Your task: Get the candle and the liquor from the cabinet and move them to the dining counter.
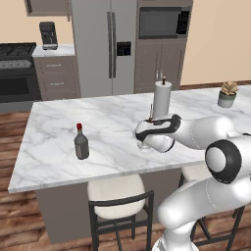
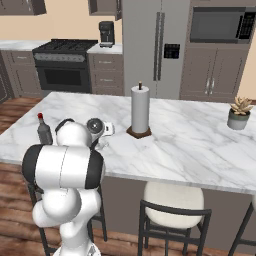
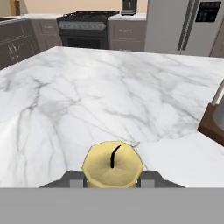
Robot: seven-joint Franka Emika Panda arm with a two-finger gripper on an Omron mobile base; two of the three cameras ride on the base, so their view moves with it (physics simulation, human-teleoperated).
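My gripper [image 3: 112, 178] is shut on the candle [image 3: 113, 162], whose pale-yellow top and black wick sit between the dark fingertips [image 3: 72, 178]. The hand [image 1: 157, 130] hovers low over the dining counter [image 1: 59, 122], near its front edge, with the candle's clear dish holder [image 1: 143, 146] just under it. On the same marble top, to the left of the hand, the liquor [image 1: 81, 142] stands upright: a grey bottle with a red cap [image 2: 44, 131]. A brown wall cabinet [image 1: 46, 6] hangs at the back, cut off by the frame.
A white paper towel roll [image 1: 162, 100] stands just behind the hand, and a potted succulent [image 1: 228, 94] sits far right. Stools [image 1: 117, 196] line the counter's near side. Fridge [image 1: 105, 44], stove [image 1: 17, 68] and coffee machine [image 1: 48, 35] stand along the back wall.
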